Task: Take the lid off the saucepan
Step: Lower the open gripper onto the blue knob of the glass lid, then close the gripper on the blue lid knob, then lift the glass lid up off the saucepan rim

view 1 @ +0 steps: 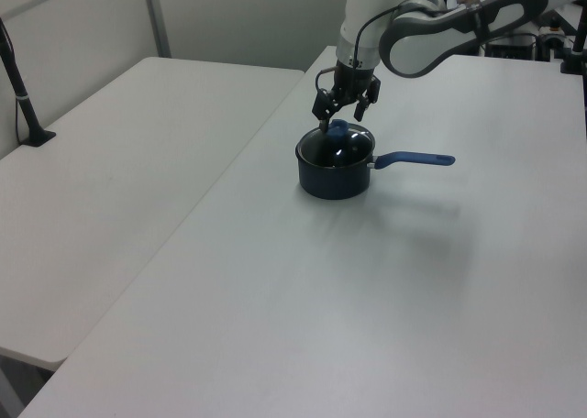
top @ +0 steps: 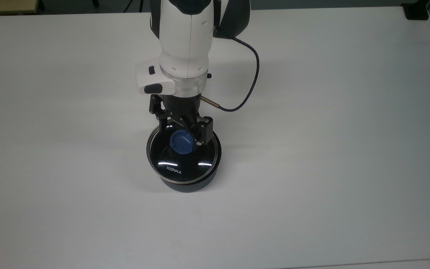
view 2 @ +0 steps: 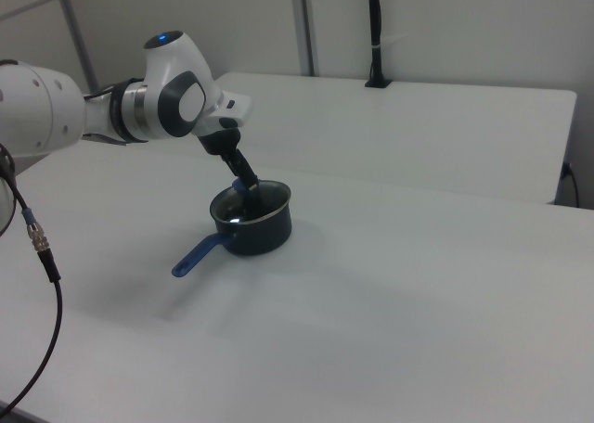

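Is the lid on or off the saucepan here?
On. The lid sits flat on the saucepan, with the open tool around its blue knob.

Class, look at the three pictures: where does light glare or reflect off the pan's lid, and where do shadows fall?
Top view: bright white streaks glint on the lid above the lettering. Left view: a soft shadow lies on the table beside the pan. Right view: a small glint on the lid, faint shadow near the handle.

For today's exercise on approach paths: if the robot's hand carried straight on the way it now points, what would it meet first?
Most likely the knob of the lid: the open hand points down at it, a finger on either side in the top view. How far above it the fingers are is unclear.
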Available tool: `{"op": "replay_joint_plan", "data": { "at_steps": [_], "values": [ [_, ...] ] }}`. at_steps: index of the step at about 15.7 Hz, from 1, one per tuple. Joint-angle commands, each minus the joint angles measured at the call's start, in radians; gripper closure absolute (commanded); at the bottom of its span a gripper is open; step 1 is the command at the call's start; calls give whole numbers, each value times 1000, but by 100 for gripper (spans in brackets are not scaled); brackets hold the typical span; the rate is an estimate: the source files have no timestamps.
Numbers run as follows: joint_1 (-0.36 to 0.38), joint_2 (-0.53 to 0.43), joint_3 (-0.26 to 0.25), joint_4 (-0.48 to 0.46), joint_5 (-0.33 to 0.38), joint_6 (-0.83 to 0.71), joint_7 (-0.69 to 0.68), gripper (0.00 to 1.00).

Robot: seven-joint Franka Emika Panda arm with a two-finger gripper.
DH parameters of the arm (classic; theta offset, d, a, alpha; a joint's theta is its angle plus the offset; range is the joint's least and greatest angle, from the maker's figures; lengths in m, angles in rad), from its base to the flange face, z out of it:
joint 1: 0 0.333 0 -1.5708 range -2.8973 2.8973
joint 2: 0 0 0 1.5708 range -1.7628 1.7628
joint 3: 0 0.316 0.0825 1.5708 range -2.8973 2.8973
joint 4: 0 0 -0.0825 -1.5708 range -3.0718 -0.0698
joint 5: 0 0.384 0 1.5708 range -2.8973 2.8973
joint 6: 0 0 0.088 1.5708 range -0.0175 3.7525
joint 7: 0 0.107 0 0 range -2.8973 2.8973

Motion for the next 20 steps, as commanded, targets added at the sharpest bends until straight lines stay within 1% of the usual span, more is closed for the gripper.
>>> {"op": "replay_joint_plan", "data": {
  "at_steps": [1,3,5,7,8,9,11,14,15,17,18,20],
  "values": [
    [22,28,-5,15,-55,16,59,3],
    [23,30,-5,15,-86,16,76,16],
    [22,28,-5,15,-83,16,82,35],
    [17,25,-5,16,-77,16,82,50],
    [17,24,-3,16,-76,16,82,51],
    [17,18,-3,16,-76,16,79,54],
    [15,-2,-3,16,-69,13,74,55],
    [20,-77,10,1,-69,-10,71,55],
    [16,-108,35,-16,-69,-43,61,55],
    [11,-187,84,-54,-66,-128,-9,55],
    [8,-236,105,-94,-57,-160,-49,55],
    [8,-345,153,-209,4,-206,-155,55]
  ]
}}
